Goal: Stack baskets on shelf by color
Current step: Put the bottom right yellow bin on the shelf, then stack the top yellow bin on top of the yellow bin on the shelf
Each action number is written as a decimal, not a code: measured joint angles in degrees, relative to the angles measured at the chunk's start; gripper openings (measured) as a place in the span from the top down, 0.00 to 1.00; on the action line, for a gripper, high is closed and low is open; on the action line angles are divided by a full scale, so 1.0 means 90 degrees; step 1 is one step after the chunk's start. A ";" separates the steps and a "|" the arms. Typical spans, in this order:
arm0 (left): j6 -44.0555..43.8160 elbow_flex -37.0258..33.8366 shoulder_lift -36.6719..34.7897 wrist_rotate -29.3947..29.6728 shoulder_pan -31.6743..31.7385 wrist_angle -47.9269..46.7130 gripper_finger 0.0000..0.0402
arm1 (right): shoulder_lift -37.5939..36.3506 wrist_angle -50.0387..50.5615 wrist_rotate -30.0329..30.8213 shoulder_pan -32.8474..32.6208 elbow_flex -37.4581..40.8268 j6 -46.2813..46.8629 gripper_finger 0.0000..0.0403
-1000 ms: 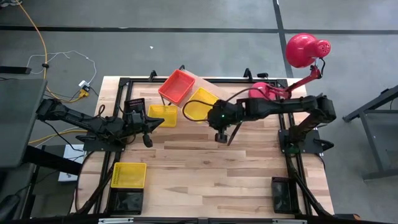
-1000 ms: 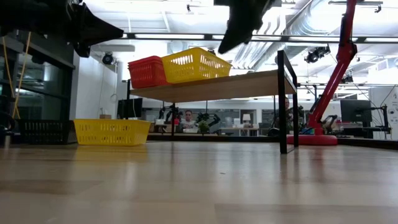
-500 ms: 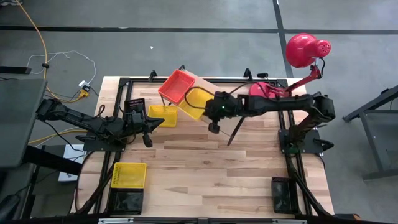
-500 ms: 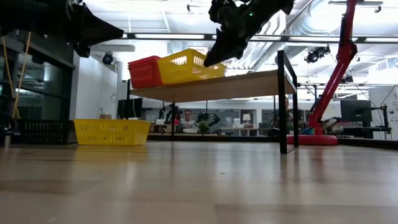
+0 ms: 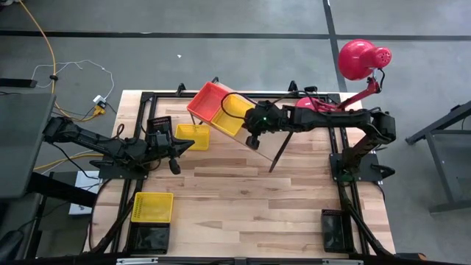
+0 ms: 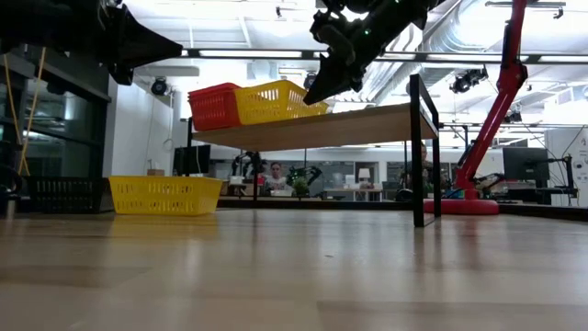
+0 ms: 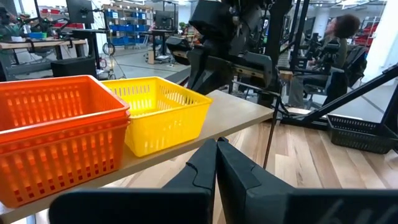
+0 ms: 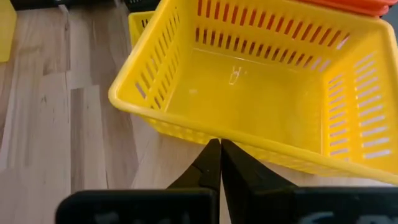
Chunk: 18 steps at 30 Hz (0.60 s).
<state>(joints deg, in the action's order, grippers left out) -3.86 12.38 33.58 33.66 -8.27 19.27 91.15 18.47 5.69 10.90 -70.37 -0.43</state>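
Nudging yellow basket (image 5: 234, 112) at shelf (image 5: 259, 144) twelve o'clock with clenched right gripper (image 5: 252, 141); overpushing could topple orange-red baskets (image 5: 209, 102).

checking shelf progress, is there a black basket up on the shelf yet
No, the shelf holds only two nested orange-red baskets and a yellow basket side by side.

Three yellow baskets show: one on the shelf (image 5: 254, 140) (image 5: 234, 116), one on the bench below the shelf's left end (image 5: 193, 136), one near the bench's front-left corner (image 5: 152, 207). Two nested orange-red baskets sit on the shelf. Two black baskets sit at the bench's front corners (image 5: 149, 238) (image 5: 333, 230), a third near its left edge (image 5: 159, 124). One red lamp (image 5: 362, 60).
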 joint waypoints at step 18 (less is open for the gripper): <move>-0.0107 0.0000 -0.0002 -0.0054 -0.0005 -0.0054 1.00 | -0.0942 0.1688 0.0251 -0.0715 0.0000 0.0140 1.00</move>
<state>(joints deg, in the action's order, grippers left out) -4.82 12.38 33.56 33.17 -8.32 18.78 82.67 33.65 7.94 4.47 -70.37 0.84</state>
